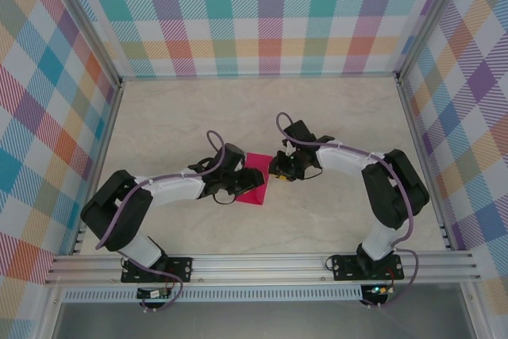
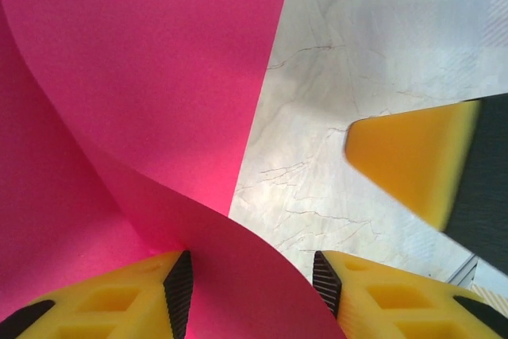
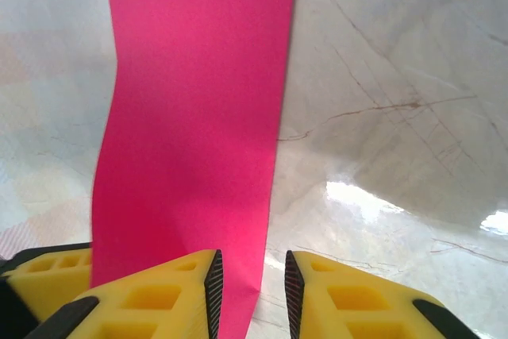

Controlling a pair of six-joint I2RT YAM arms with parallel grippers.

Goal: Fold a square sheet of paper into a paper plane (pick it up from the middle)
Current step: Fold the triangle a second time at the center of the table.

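The square sheet of paper (image 1: 256, 186) is magenta-pink and sits mid-table between my two grippers. My left gripper (image 1: 240, 183) reaches over its left part. In the left wrist view the sheet (image 2: 143, 77) curls up into a rounded fold that passes between the left gripper's (image 2: 252, 283) spread jaws without being pinched. My right gripper (image 1: 278, 169) is at the sheet's right edge. In the right wrist view the paper (image 3: 198, 101) runs away as a long strip, and its right edge lies in the narrow gap of the right gripper (image 3: 252, 283), with bare table showing beside the right pad.
The marble-look table (image 1: 238, 117) is walled by plaid panels at the back (image 1: 262, 13) and both sides. An aluminium rail (image 1: 262, 263) runs along the near edge. A yellow finger of the right gripper (image 2: 413, 156) shows close by in the left wrist view.
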